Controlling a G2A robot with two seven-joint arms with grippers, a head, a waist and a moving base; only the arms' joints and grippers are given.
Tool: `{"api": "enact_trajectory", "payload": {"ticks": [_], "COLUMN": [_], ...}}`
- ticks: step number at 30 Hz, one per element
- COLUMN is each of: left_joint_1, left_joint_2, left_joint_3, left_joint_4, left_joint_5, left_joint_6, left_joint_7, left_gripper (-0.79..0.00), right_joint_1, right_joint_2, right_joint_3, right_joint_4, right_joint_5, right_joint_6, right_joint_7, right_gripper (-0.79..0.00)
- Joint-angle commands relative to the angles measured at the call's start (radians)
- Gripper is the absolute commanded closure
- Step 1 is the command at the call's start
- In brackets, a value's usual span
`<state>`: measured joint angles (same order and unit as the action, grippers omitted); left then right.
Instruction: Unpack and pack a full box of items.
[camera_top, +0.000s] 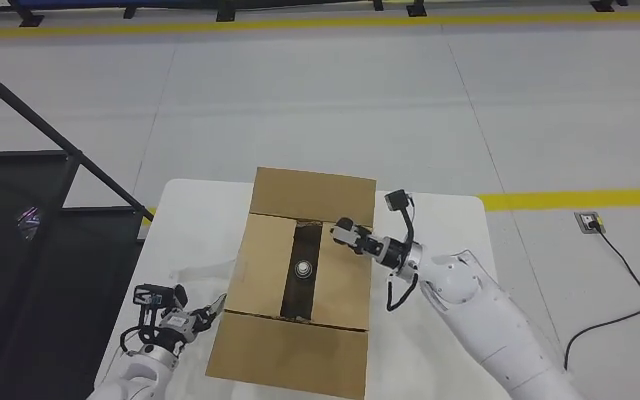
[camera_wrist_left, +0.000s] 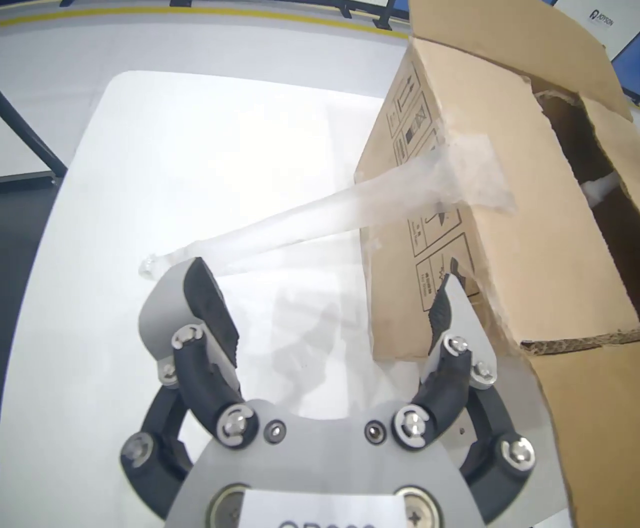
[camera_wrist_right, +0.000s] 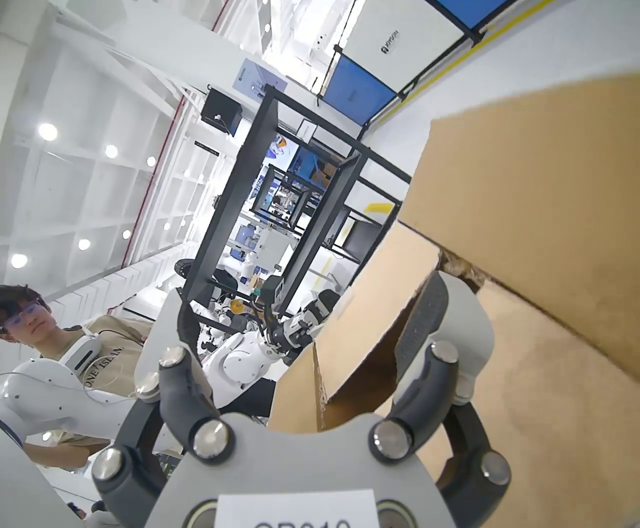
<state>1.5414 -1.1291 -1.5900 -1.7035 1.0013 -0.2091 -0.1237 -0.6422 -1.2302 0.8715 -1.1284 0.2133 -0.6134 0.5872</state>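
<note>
At the lower left of the top view, the left gripper (camera_top: 200, 303) sits low over the white table (camera_top: 190, 225). Its fingers are spread wide and hold nothing, just beside the near left corner of the cardboard box (camera_top: 262, 270). A strip of clear tape (camera_wrist_left: 320, 220) hangs off the box's left top flap. Its loose end lies by one finger, and whether they touch cannot be told. The box stands mid-frame, its top flaps parted by a dark gap where a small round item (camera_top: 303, 267) shows. Right of the gap, the right gripper (camera_top: 345, 235) is at the right flap's far end, its fingers apart above the flap, not pinching. The likely trouble is the tape clinging to a left finger pad and dragging the box. A shallow bite on the flap could also slip, or lift the unheld box.
</note>
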Motion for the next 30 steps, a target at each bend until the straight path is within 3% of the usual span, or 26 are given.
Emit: {"api": "enact_trajectory", "payload": {"ticks": [1, 7, 16, 23, 26, 30], "left_joint_1": [-0.006, 0.0, 0.042, 0.074, 0.094, 0.13], "left_joint_2": [0.0, 0.0, -0.001, 0.0, 0.001, 0.004], "left_joint_3": [0.008, 0.013, 0.008, -0.022, -0.04, -0.067], "left_joint_4": [0.004, -0.004, -0.027, -0.038, -0.056, -0.095], "left_joint_5": [0.007, 0.03, 0.034, 0.004, -0.012, -0.073], "left_joint_6": [-0.012, -0.035, -0.055, -0.075, -0.099, -0.196], "left_joint_7": [0.001, 0.011, 0.038, 0.068, 0.086, 0.098], "left_gripper": [-0.785, -0.785, -0.785, -0.785, -0.785, -0.785], "right_joint_1": [0.005, 0.078, 0.195, 0.25, 0.26, 0.291], "right_joint_2": [-0.009, -0.052, -0.142, -0.217, -0.248, -0.283], "right_joint_3": [-0.016, -0.095, -0.207, -0.257, -0.261, -0.246], "right_joint_4": [0.002, 0.068, 0.256, 0.402, 0.454, 0.532], "right_joint_5": [0.024, 0.079, 0.116, 0.193, 0.279, 0.394], "right_joint_6": [0.012, 0.085, 0.181, 0.15, 0.117, 0.076], "right_joint_7": [0.023, 0.113, 0.133, 0.178, 0.251, 0.35], "right_gripper": [-0.785, -0.785, -0.785, -0.785, -0.785, -0.785]}}
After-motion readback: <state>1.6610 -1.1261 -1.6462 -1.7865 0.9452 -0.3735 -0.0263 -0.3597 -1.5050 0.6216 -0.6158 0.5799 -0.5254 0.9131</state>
